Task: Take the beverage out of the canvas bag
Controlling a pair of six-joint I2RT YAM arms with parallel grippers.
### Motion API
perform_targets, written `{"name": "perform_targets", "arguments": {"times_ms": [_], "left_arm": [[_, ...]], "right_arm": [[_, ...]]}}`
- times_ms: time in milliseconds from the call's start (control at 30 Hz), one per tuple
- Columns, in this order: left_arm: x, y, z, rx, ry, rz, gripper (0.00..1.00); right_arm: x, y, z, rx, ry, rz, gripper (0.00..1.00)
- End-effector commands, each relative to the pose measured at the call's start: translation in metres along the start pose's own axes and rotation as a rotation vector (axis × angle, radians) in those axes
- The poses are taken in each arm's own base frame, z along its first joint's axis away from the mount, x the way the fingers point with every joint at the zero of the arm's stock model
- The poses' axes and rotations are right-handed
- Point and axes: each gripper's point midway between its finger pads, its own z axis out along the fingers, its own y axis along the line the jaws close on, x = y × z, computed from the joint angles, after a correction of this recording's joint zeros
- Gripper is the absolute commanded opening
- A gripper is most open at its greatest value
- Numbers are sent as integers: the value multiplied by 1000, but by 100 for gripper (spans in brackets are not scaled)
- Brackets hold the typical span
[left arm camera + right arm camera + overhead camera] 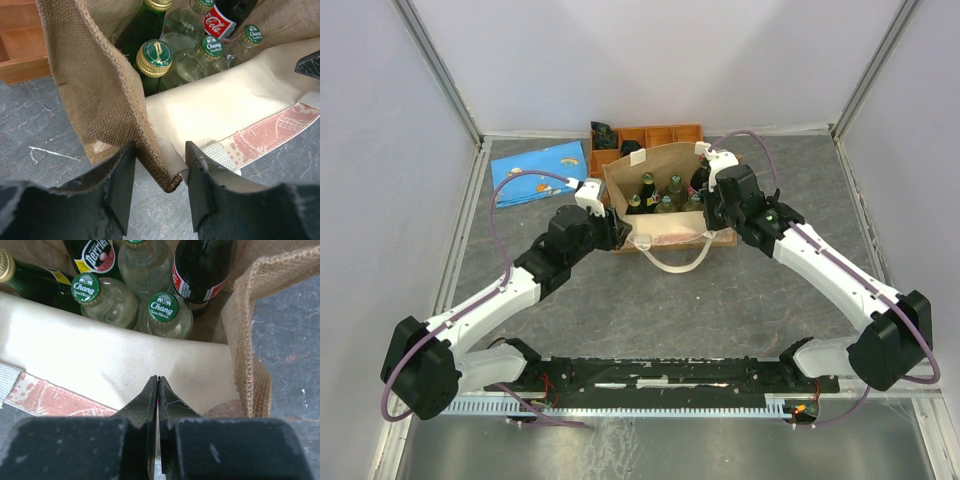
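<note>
The canvas bag (pixel 665 160) stands open at mid-table with its near wall folded down, cream lining (pixel 100 355) showing. Several bottles stand inside: a green one with a gold cap (pixel 154 55), clear Chang soda bottles (pixel 163 307) and a dark Coca-Cola bottle (pixel 200 270). My left gripper (pixel 160 165) straddles the bag's near-left burlap corner (pixel 170 182), and the fingers are still closing on the fabric. At the bag's near-right side, my right gripper (pixel 157 380) rests shut over the folded wall. I cannot tell if it pinches the fabric.
An orange compartment tray (pixel 665 135) sits right behind the bag with a dark object (pixel 605 135) at its left end. A blue printed card (pixel 538 172) lies to the left. The bag's cream handle loop (pixel 675 262) hangs toward me on the grey tabletop.
</note>
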Motion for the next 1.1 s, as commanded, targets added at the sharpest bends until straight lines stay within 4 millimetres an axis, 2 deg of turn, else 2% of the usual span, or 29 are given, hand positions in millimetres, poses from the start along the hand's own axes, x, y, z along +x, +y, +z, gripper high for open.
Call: {"name": "perform_targets", "arguments": {"times_ms": [0,133,267,333,400,533,800,1067], "left_arm": [[57,15,-7,-43,189,4,46],[60,14,-5,-35,203,13,41],[63,16,-4,-38,210,21,35],[67,17,-4,-42,218,23,27],[71,19,-4,-45,227,27,22],[77,24,-5,-64,237,32,21],[89,31,-6,-89,260,38,15],[86,32,-5,-98,253,39,14]], "right_arm": [[11,-10,-2,55,28,24,9],[5,-11,1,73,8,42,23],[-5,-10,5,78,-25,63,42],[-9,-9,8,78,-37,69,50],[-12,-8,12,78,-45,72,51],[-17,-7,22,85,-55,75,57],[-29,-11,43,136,-88,94,58],[-37,-17,49,180,-129,137,57]]}}
